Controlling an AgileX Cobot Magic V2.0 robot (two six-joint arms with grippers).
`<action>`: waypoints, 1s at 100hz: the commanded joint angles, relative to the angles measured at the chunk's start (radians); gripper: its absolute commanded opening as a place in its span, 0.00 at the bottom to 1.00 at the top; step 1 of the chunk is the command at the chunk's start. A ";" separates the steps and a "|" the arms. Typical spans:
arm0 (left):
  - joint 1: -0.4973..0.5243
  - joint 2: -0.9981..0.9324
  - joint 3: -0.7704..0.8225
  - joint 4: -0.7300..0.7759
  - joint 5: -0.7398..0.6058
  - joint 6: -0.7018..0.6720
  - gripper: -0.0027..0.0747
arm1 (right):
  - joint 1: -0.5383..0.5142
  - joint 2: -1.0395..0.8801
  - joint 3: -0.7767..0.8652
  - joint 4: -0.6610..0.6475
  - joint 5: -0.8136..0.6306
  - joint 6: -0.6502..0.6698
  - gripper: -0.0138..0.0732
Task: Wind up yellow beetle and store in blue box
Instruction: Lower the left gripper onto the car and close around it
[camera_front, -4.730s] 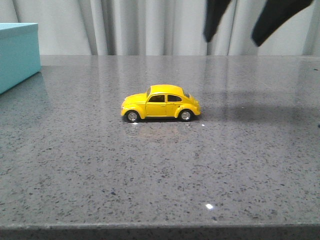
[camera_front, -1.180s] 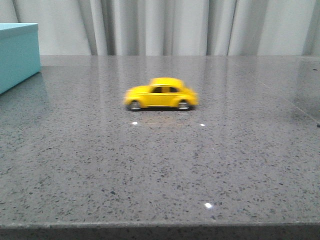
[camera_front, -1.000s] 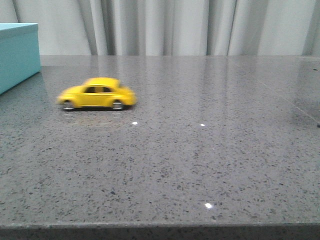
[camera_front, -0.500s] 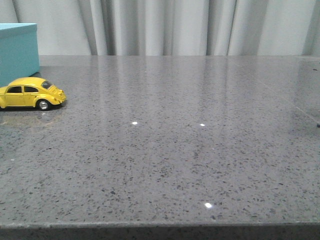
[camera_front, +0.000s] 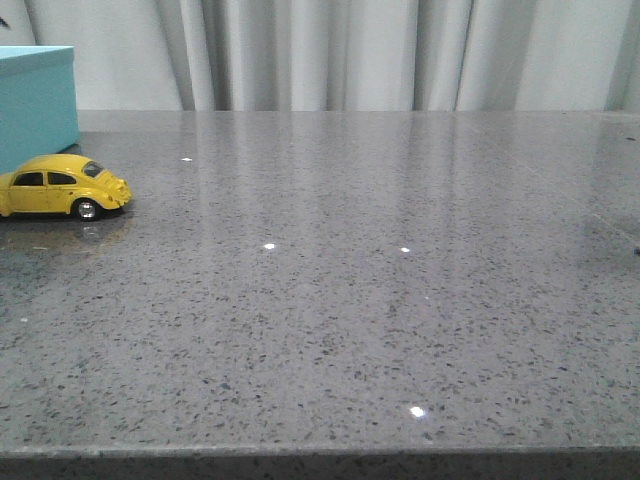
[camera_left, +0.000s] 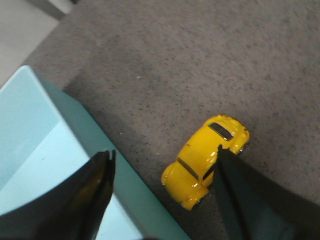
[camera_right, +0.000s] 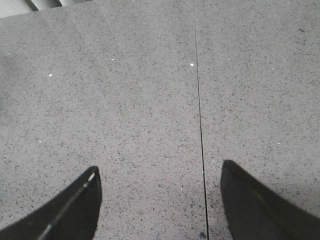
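The yellow beetle (camera_front: 62, 186) stands on its wheels at the far left of the grey table, right in front of the blue box (camera_front: 38, 103). In the left wrist view the beetle (camera_left: 205, 159) lies close beside the blue box's wall (camera_left: 135, 175), apart from it by a narrow gap. My left gripper (camera_left: 162, 157) is open and empty, high above the car and the box edge; one finger overlaps the car's side in that view. My right gripper (camera_right: 159, 177) is open and empty over bare table. Only the tip of my left gripper shows in the front view, at the top left edge.
The grey speckled table (camera_front: 350, 300) runs to a front edge at the bottom of the front view. A thin seam (camera_right: 200, 125) crosses the tabletop under my right gripper. A pale curtain (camera_front: 350, 50) hangs behind the table.
The beetle rolled by itself from the table's middle to the far left and stopped by the blue box. It has stayed still for the last half second.
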 joint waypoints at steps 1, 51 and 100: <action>-0.025 0.055 -0.100 -0.013 0.052 0.098 0.58 | -0.003 -0.016 -0.024 -0.007 -0.085 -0.009 0.74; -0.038 0.313 -0.196 -0.016 0.157 0.324 0.58 | -0.003 -0.016 -0.024 -0.005 -0.099 -0.009 0.74; -0.036 0.419 -0.196 0.000 0.153 0.324 0.58 | -0.003 -0.016 -0.024 -0.005 -0.128 -0.009 0.74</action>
